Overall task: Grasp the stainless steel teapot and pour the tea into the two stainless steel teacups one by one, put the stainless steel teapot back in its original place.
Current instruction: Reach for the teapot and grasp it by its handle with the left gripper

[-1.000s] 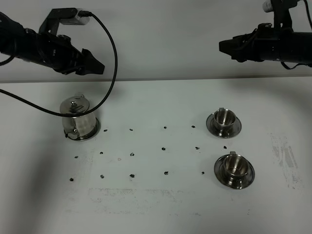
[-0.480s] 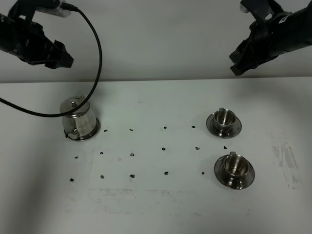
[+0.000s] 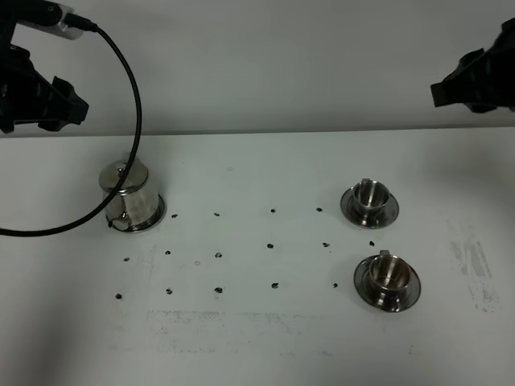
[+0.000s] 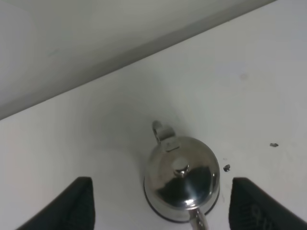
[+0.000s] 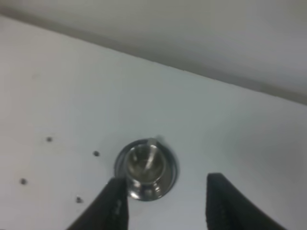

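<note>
Steel teapot (image 3: 129, 197) and two teacups (image 3: 369, 201) (image 3: 386, 278) stand alone on the white table (image 3: 265, 161).
The teapot is on the left and the teacups are on the right, on saucers. The left gripper (image 3: 74, 108) and the right gripper (image 3: 440, 88) hang up high, fingers apart, holding nothing.

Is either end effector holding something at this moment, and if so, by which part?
Nothing is held. The left end effector and the right end effector are both empty, well clear of the teapot.
</note>
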Controlling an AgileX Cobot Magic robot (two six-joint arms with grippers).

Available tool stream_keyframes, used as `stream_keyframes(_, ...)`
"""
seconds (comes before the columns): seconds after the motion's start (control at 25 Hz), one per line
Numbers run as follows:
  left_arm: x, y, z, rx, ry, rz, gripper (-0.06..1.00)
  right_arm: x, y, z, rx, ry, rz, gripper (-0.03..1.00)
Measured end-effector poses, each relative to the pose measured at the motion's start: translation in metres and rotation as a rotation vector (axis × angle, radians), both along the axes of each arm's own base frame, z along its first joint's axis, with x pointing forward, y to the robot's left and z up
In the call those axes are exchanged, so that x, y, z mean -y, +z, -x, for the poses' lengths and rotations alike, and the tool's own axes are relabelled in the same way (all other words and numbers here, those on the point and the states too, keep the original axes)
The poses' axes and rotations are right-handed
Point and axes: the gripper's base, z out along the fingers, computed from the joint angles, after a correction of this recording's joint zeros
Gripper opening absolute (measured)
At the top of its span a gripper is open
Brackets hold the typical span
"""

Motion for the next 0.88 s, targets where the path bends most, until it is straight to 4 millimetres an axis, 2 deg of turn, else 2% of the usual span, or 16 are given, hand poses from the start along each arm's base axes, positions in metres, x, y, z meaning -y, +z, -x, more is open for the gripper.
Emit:
stream_keyframes(0.16, -0.002, 0.001, 0.004, -0.008, -0.009, -0.041, 0.60, 0.005, 0.008, 0.045, 0.040, -0.038, -0.052, 0.37)
stream_keyframes(0.68, -0.004, 0.002, 0.003, 0.004, -0.005, -0.065, 0.60, 0.022, -0.033, 0.199, 0.073, -0.059, -0.082, 0.37)
stream_keyframes(0.88, -0.004, 0.002, 0.003, 0.003, 0.006, -0.055, 0.60, 0.026, -0.038, 0.252, 0.085, -0.043, -0.084, 0.37)
